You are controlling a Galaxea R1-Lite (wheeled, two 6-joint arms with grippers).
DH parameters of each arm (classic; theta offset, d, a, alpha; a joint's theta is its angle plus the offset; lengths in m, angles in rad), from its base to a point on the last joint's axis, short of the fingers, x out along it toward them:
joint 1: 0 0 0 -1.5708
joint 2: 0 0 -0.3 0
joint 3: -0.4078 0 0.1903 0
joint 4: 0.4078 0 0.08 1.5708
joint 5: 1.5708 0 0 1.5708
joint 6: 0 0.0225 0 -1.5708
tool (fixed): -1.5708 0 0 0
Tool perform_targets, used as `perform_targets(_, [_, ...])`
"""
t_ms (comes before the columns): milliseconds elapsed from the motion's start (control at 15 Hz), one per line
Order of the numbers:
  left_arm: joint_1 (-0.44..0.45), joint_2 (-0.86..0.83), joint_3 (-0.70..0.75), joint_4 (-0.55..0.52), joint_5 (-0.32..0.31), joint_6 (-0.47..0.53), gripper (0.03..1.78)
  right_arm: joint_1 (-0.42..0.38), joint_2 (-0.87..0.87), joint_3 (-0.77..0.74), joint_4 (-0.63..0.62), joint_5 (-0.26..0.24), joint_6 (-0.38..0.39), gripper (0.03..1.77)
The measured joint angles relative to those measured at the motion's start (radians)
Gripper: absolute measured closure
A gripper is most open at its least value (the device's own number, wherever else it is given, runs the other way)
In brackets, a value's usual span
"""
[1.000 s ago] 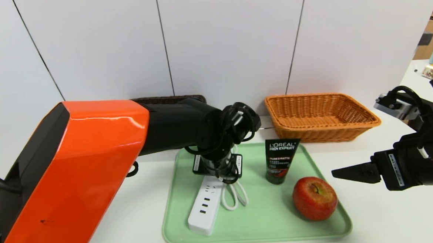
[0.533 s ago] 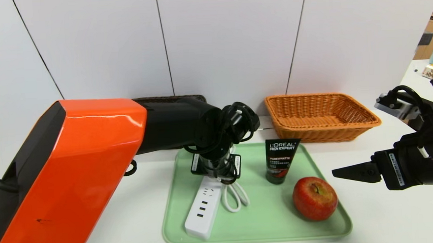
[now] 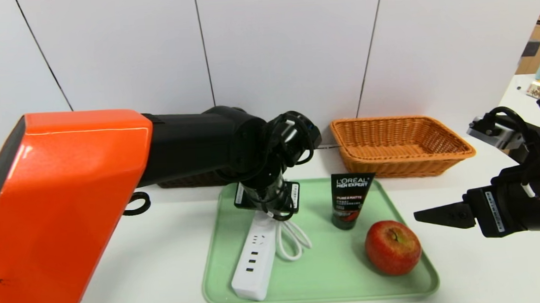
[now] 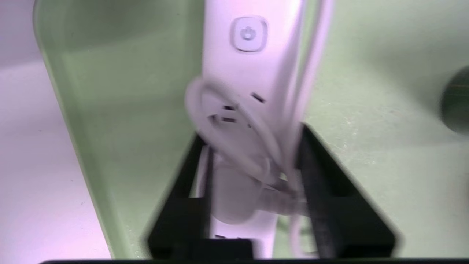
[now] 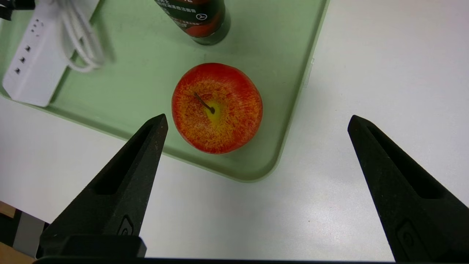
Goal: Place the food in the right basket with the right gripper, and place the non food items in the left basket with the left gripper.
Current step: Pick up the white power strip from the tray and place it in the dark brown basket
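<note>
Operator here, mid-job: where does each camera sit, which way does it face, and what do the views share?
Head view: on the head, facing forward and down at the tray and orange basket; both arms show.
Left wrist view: on the left wrist, facing the power strip and cord, between the left hand's dark fingers.
Right wrist view: on the right wrist, facing the apple; the right hand's open fingers show.
Head and right wrist views share apple, tube and strip.

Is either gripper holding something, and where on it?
The left gripper is at the power strip's far end and cord; whether it holds either cannot be told. The right gripper holds nothing.
</note>
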Motion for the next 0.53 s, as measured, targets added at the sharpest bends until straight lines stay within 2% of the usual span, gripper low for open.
perform_targets(67, [-0.001, -0.007, -0.001, 0.001, 0.0, 0.001, 1.76, 0.0, -0.001, 0.0, 0.0, 0.0, 0.0, 0.1])
perform_targets(533, [0.0, -0.009, 0.001, 0.001, 0.002, 0.001, 1.76, 0.0, -0.005, -0.001, 0.0, 0.0, 0.0, 0.1])
